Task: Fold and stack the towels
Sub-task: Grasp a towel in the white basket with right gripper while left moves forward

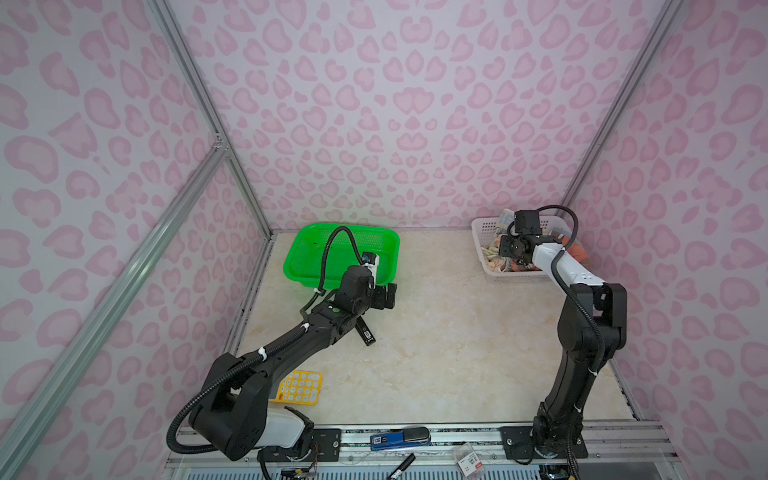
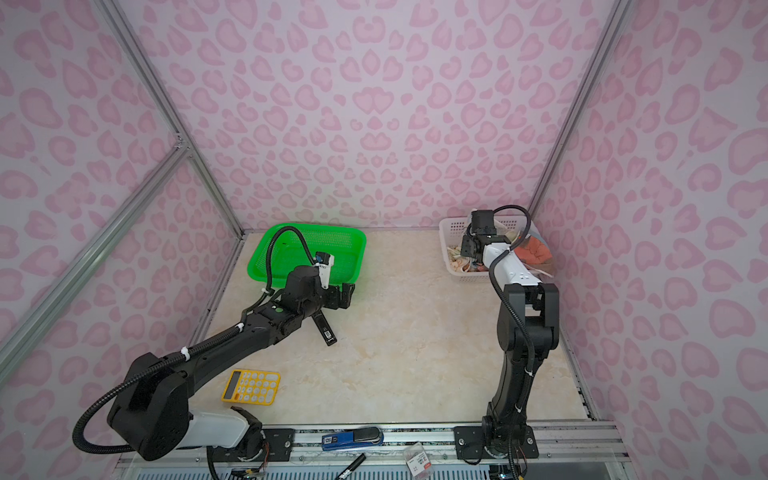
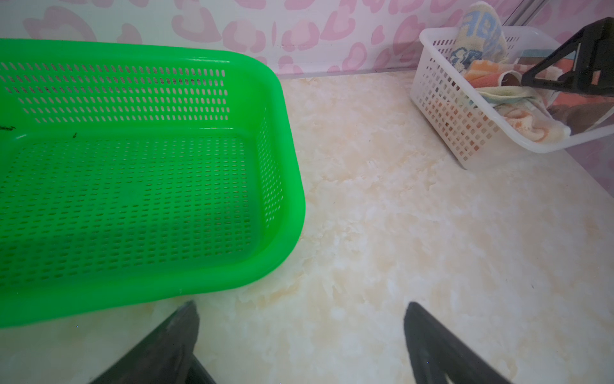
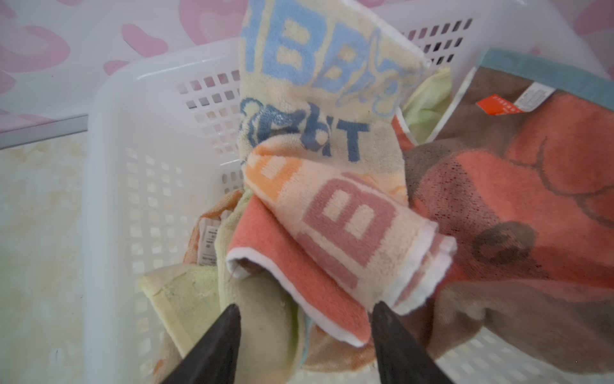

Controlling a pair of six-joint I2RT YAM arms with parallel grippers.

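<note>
Limp, light towels are judged best pinched at the bunched salmon hem straddled by the part-open right end effector, grip unconfirmed.

towels: terry cloth, looped nap, matt, fuzzy, stitched hems | white basket: perforated plastic, smooth, faint sheen | green basket: perforated plastic, glossy, smooth | counter: marble-look slab, polished, smooth | frame rails: bare metal extrusion, satin | walls: printed sheet, matt, flat | calculator: yellow plastic, matt
</note>
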